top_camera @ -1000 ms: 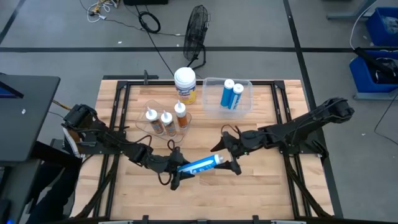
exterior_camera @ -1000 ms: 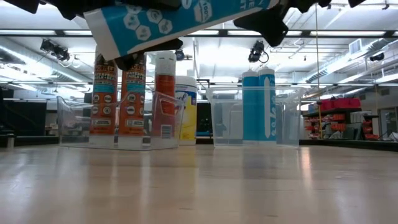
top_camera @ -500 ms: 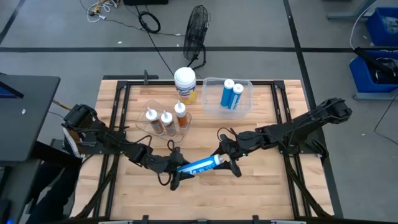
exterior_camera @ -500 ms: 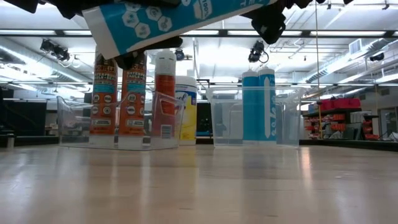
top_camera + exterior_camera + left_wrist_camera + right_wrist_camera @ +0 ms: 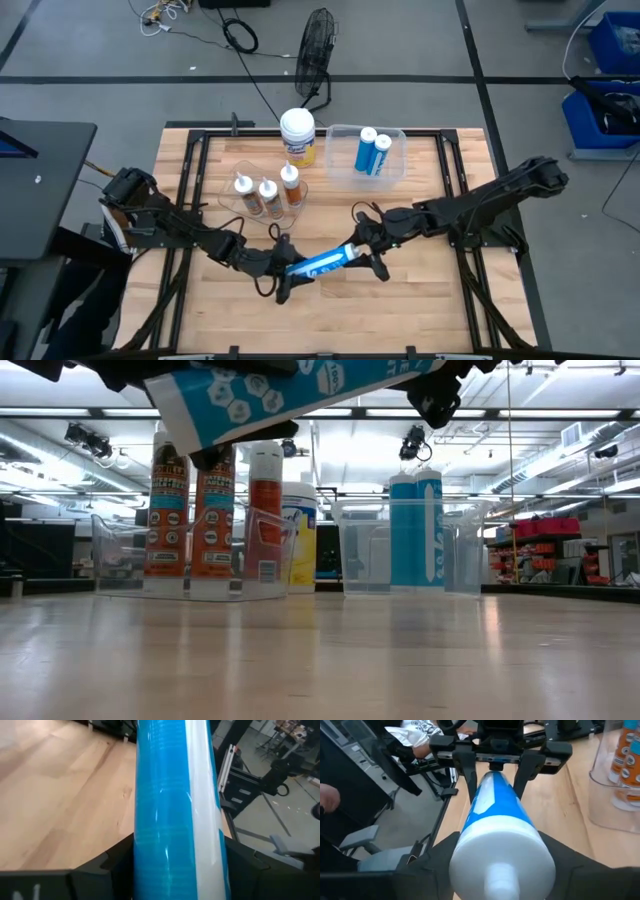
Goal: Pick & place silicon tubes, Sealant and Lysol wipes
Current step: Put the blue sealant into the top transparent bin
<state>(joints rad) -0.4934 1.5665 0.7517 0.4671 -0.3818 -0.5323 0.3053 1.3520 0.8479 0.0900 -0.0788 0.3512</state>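
Note:
A blue cartridge (image 5: 322, 265) with a white nozzle end hangs over the middle of the table. My left gripper (image 5: 287, 277) is shut on its flat base end. My right gripper (image 5: 366, 257) is shut on the white nozzle end. Its fingers stand on either side of the white nozzle end (image 5: 502, 865), and they touch it. The Lysol wipes canister (image 5: 297, 135), with a yellow label and a white lid, stands upright at the far side. It also shows in the low view (image 5: 301, 540). My left gripper pinches the blue cartridge's base end (image 5: 175, 865) between its two fingers. The fingers (image 5: 470, 767) come roughly level from the table's left and lie along the cartridge. The cartridge is lifted clear of the table, its base end (image 5: 165, 415) lower than its nozzle end.
A clear container with three orange cartridges (image 5: 265, 195) stands left of centre. A clear bin with two blue cartridges (image 5: 372, 152) stands at the far right of centre. A black fan (image 5: 316, 50) stands on the floor beyond the table. Bare wood (image 5: 420, 310) lies near the front edge.
My right gripper has closed on the cartridge's white end. My left gripper keeps its hold on the cartridge, which stays lifted.

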